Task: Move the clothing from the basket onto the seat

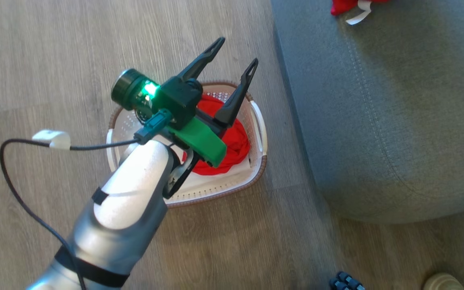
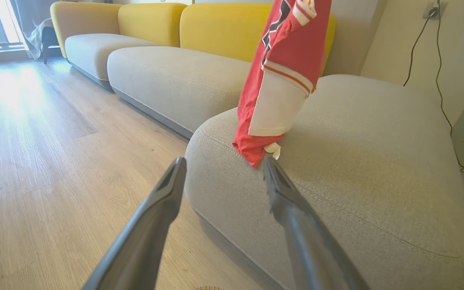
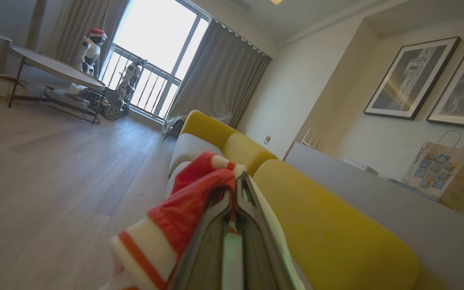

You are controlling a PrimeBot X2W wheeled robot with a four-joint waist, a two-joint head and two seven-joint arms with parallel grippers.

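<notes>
The left gripper hangs above the laundry basket, its two dark fingers spread wide, holding and touching nothing. Its arm hides much of the basket, where a crumpled red garment lies partly covered.

The right gripper has its fingers pressed together, pinching a fold of a red and white jersey. In the left wrist view that jersey hangs down over the grey sofa cushion. Its lower end seems to rest on the fabric near the stitched seam, though the contact is hard to judge. Its top is cut off by the frame. The head view catches just a red scrap with a white strip at the cushion's far edge.
</notes>
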